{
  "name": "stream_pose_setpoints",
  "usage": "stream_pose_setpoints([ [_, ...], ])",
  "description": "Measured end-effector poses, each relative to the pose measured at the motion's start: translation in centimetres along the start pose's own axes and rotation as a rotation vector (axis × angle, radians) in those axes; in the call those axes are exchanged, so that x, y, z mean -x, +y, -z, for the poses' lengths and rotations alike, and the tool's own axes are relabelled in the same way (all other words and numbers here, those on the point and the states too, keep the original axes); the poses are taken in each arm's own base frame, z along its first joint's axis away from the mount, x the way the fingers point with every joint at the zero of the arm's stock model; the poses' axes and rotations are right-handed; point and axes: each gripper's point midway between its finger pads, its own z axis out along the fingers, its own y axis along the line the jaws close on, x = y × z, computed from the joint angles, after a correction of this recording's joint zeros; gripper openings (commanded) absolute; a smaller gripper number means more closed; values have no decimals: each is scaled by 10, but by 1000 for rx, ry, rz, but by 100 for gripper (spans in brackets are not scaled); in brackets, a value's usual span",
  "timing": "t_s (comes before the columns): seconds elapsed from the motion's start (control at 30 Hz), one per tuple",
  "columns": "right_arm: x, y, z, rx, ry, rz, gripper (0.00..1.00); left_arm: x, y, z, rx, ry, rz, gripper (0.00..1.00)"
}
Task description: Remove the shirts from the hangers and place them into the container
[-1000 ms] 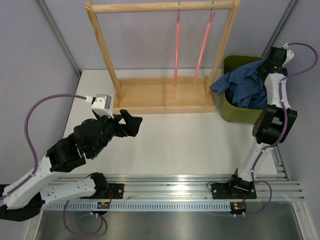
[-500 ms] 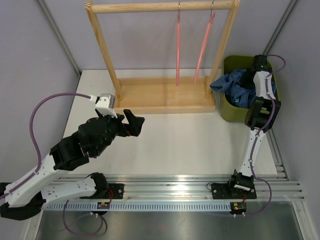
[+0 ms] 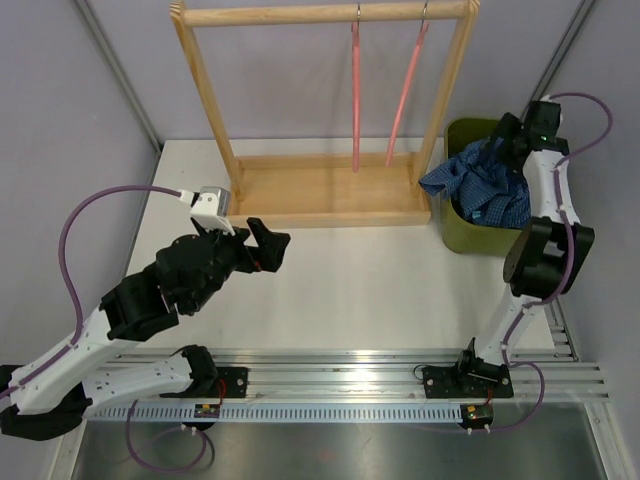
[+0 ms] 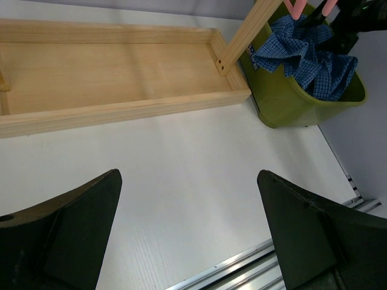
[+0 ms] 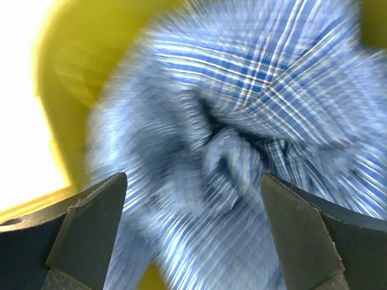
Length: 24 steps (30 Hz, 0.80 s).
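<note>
Right gripper (image 5: 193, 184) hangs over the bin with its fingers spread wide apart, clamped on nothing. Its wrist view is blurred, but it shows the blue checked shirt (image 5: 242, 109) crumpled just beneath the two fingers; whether cloth and fingers touch I cannot tell. The shirt lies in the olive bin (image 3: 455, 228), heaped above the rim, with one fold spilling over the left wall toward the rack. The bin stands at the far right of the table (image 3: 380, 290), just beside the rack's right post. Two pink hangers (image 3: 354, 100) hang bare from the top bar of the wooden rack (image 3: 320, 14), the left one straight down and the right one slanted. The rack's base is a shallow wooden tray resting on the table.

Left gripper (image 3: 262, 245) is well apart from all this, on the left side. Its fingers also stand wide apart with nothing between them. It hovers over bare table in front of the rack's base and points toward the bin.
</note>
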Motion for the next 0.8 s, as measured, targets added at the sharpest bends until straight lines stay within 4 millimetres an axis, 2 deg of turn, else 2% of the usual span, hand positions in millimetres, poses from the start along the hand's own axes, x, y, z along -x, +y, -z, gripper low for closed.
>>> stream_pose_setpoints([
  [0.07, 31, 14, 46, 50, -117, 3, 100, 1, -1, 0, -6, -3, 3, 99],
  [0.17, 73, 39, 127, 144, -315, 19, 100, 1, -2, 0, -14, -1, -5, 99],
  [0.23, 83, 55, 177, 203, -412, 42, 100, 1, -2, 0, -15, -2, -13, 99],
  [0.3, 80, 75, 227, 281, -482, 79, 100, 1, -2, 1, -17, -6, -18, 99],
  [0.37, 69, 92, 266, 373, -510, 120, 99, 3, -1, 2, -20, -12, -22, 99],
  [0.47, 29, 111, 312, 539, -493, 185, 99, 6, 0, 6, -25, -24, -25, 99],
  [0.63, -47, 126, 355, 784, -364, 275, 99, 14, 1, 12, -43, -56, -19, 99],
  [0.73, -80, 139, 381, 916, -302, 319, 99, 16, -1, 12, -49, -67, -17, 99],
  [0.8, -93, 145, 398, 997, -275, 340, 100, 17, -2, 11, -52, -69, -16, 99],
])
